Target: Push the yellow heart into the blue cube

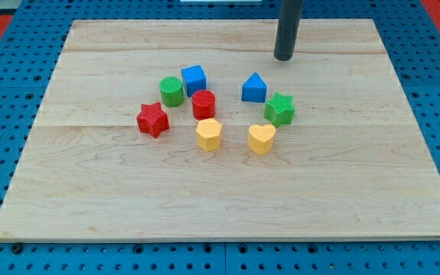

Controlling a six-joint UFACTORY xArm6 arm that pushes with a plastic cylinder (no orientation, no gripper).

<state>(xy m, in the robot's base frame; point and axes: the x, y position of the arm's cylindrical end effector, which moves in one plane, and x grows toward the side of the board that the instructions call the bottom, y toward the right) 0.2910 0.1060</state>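
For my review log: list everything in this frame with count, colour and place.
blue cube: 1, blue, upper left of the cluster
green cylinder: 1, green, left of the blue cube
red cylinder: 1, red, below the blue cube
red star: 1, red, cluster's left edge
yellow hexagon: 1, yellow, below the red cylinder
yellow heart: 1, yellow, lower right
green star: 1, green, right edge
blue wedge-like block: 1, blue, upper right
wooden board: 1, light wood
my tip: 1, dark, above the blue wedge-like block, touching nothing
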